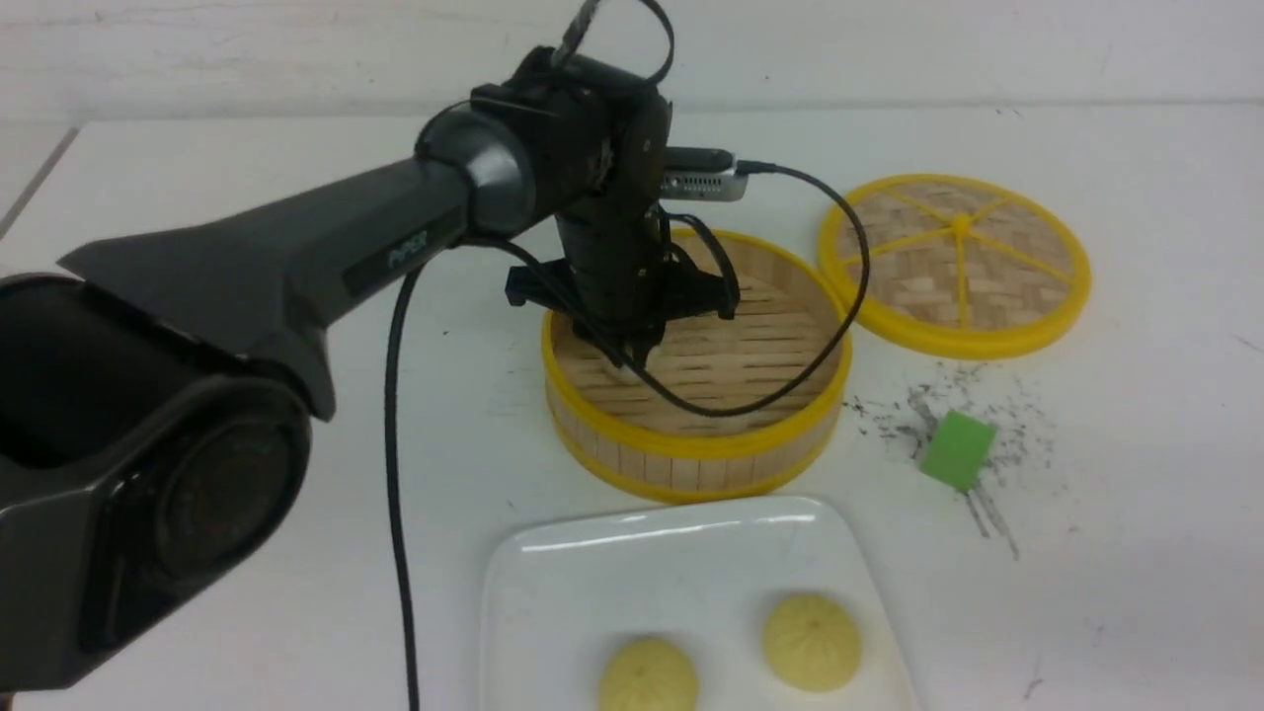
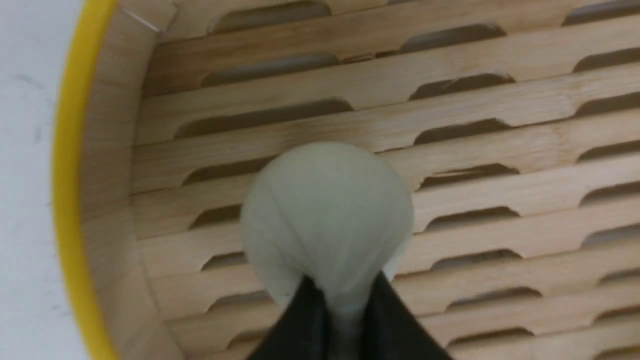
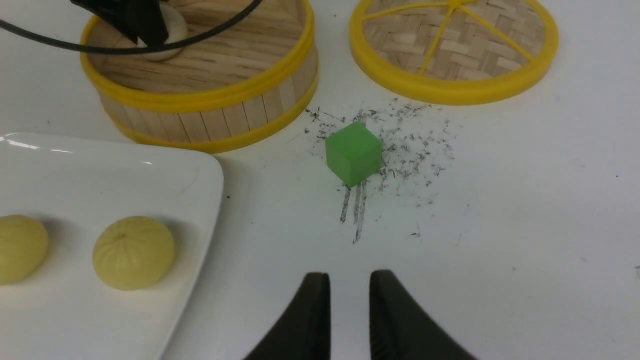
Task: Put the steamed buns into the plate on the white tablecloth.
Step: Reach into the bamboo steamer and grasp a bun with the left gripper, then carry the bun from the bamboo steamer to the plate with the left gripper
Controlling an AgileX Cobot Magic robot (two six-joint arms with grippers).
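The small off-white domed bun (image 2: 327, 210) sits between the black left gripper's (image 2: 345, 305) fingertips, its pleated top pinched; the black right gripper's (image 3: 350, 280) fingers stand apart.

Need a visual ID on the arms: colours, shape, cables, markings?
Left arm: black, rounded joint housings, grey-silver collar, pale "PIPER" lettering, loose black cables, silver box near the wrist. Left gripper: dark fingers. Right gripper: slim black tapering fingers; its arm isn't visible.
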